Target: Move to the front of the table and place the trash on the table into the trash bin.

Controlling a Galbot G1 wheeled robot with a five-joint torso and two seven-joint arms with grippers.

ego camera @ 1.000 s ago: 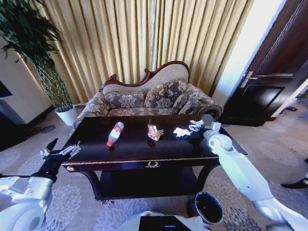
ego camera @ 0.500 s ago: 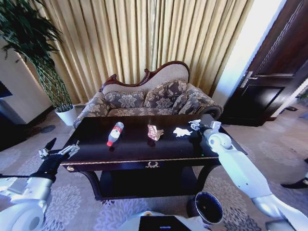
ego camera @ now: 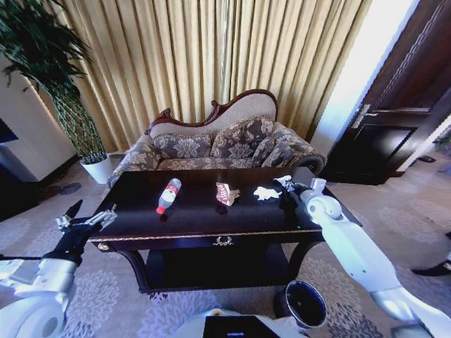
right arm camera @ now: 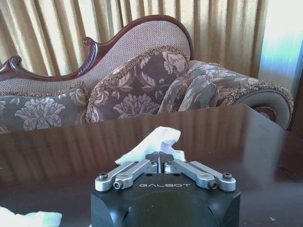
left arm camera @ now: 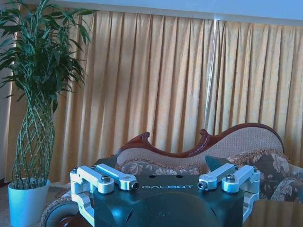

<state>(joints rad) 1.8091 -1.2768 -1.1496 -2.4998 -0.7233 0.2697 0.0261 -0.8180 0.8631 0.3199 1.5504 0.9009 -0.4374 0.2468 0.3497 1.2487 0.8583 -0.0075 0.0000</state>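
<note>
Now right end effector [ego camera: 285, 181] at tabletop's [ego camera: 197, 218] right edge, fingers closed on tissue [right arm camera: 154, 142]. Wrapper [ego camera: 225, 193] nearer it than bottle [ego camera: 168, 195]. Left end effector [ego camera: 88, 222] spread open, off left edge.

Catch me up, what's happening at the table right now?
The right hand is shut on a piece of crumpled white tissue above the far right of the table. The bottle, snack wrapper and more tissue lie on top. The left hand hovers open by the left corner. The trash bin stands on the floor.

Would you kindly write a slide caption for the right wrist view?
Right gripper, jaws shut on a white tissue, above the dark table, sofa behind.
</note>
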